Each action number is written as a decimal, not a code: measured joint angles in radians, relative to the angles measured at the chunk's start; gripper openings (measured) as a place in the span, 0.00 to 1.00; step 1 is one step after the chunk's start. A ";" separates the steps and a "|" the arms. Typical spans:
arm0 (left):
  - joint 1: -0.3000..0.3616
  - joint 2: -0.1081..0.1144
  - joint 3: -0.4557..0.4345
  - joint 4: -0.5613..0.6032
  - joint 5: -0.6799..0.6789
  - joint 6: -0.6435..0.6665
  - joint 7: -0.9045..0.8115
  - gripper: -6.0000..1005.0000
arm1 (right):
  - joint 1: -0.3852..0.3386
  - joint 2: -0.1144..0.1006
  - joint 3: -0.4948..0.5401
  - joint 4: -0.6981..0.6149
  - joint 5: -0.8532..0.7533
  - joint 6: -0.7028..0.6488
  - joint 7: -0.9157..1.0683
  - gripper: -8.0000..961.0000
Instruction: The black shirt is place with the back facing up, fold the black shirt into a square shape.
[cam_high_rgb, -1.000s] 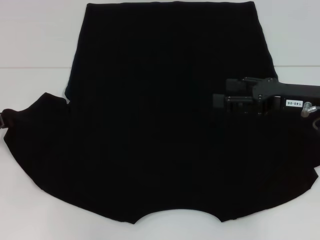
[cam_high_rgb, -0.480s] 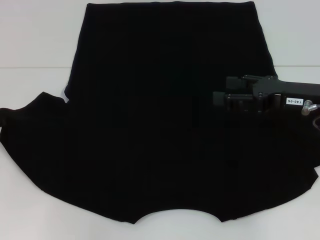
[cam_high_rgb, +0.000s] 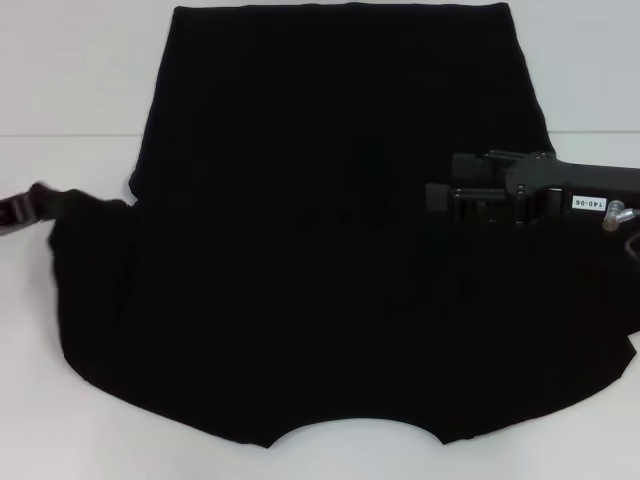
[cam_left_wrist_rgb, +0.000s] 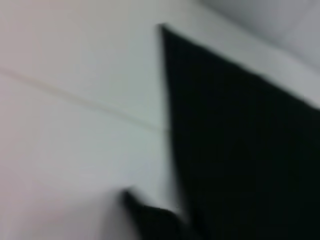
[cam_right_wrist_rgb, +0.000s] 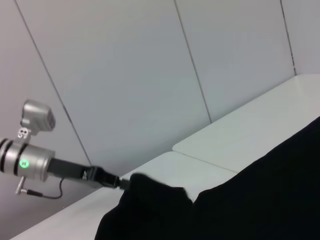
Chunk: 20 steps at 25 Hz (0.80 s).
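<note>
Left gripper (cam_high_rgb: 35, 200) pinches the left sleeve of the black shirt (cam_high_rgb: 330, 200), lifted and drawn inward, the garment spreading flat over the white table (cam_high_rgb: 70, 90) away from it toward the right gripper (cam_high_rgb: 440, 198), whose fingers are open.

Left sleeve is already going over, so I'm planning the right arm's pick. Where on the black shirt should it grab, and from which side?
Probably the right sleeve's outer edge on the black shirt, near the corner at the head view's right margin. Come in from the right, low over the table: that flap lies flat and free. The right gripper hovers over the shirt body; the left gripper has the left sleeve lifted.
</note>
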 joint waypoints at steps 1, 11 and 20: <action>0.000 -0.001 0.000 0.003 -0.032 0.039 0.018 0.05 | 0.000 0.000 0.000 0.000 0.000 0.000 0.000 0.92; -0.073 -0.078 0.090 -0.076 -0.106 0.085 0.144 0.06 | 0.001 0.000 0.000 0.000 0.000 0.003 -0.011 0.92; -0.117 -0.134 0.215 -0.116 -0.155 0.100 0.303 0.13 | 0.000 -0.004 0.005 0.000 0.009 0.003 -0.012 0.92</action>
